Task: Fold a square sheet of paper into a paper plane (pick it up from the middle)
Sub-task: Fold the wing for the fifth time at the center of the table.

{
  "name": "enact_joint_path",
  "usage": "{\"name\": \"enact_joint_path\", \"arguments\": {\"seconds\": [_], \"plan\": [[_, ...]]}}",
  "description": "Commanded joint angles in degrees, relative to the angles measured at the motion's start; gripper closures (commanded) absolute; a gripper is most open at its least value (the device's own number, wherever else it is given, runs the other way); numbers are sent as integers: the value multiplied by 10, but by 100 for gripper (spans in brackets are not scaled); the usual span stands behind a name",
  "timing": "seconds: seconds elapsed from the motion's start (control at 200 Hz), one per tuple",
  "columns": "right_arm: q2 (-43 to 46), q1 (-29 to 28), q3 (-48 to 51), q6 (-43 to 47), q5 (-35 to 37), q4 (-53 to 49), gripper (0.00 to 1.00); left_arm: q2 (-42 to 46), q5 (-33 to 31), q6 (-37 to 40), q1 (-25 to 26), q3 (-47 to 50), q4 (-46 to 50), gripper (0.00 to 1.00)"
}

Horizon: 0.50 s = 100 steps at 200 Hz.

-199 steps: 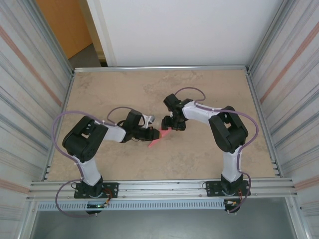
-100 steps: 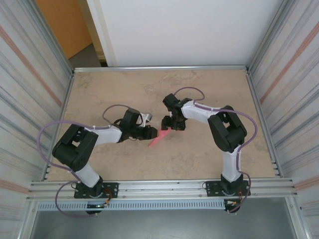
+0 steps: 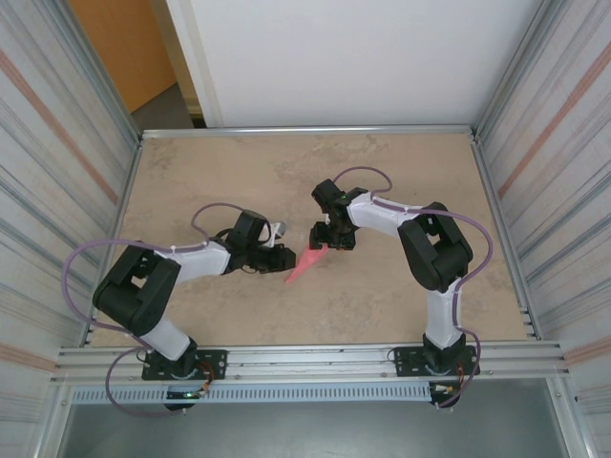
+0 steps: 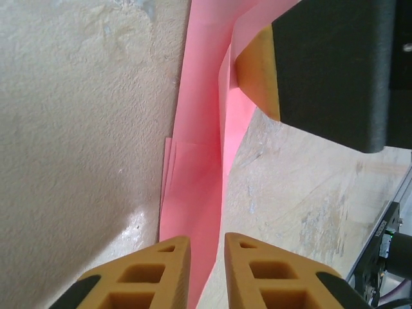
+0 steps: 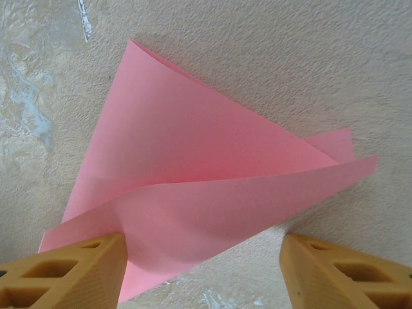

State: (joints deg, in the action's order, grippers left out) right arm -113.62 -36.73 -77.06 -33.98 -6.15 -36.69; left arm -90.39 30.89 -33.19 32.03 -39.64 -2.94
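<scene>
Now | left fingers (image 4: 180, 257) hover part open above paper plane (image 3: 304, 264), holding nothing | right fingers (image 5: 90, 267) spread astride, likely poised to crease

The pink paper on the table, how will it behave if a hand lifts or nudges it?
The pink paper would probably flop: its upper flap bows and lifts off the table in the right wrist view. It looks thin and light, so a nudge would likely slide it. Its folds stand loose, so they may spring open.
</scene>
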Motion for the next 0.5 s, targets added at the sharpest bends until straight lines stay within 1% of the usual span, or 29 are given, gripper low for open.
{"name": "enact_joint_path", "arguments": {"seconds": [0.0, 0.11, 0.231, 0.496], "plan": [[-60, -1, 23, -1, 4, 11, 36, 34, -18, 16, 12, -17, 29, 80], [-61, 0, 24, -3, 1, 12, 36, 34, -19, 16, 28, -35, 33, 83], [-62, 0, 24, -6, -4, 13, 37, 8, -11, 14, 43, -54, 29, 87], [-65, 1, 23, -7, -8, 11, 37, -47, 10, 3, 45, -82, 32, 90]]}}
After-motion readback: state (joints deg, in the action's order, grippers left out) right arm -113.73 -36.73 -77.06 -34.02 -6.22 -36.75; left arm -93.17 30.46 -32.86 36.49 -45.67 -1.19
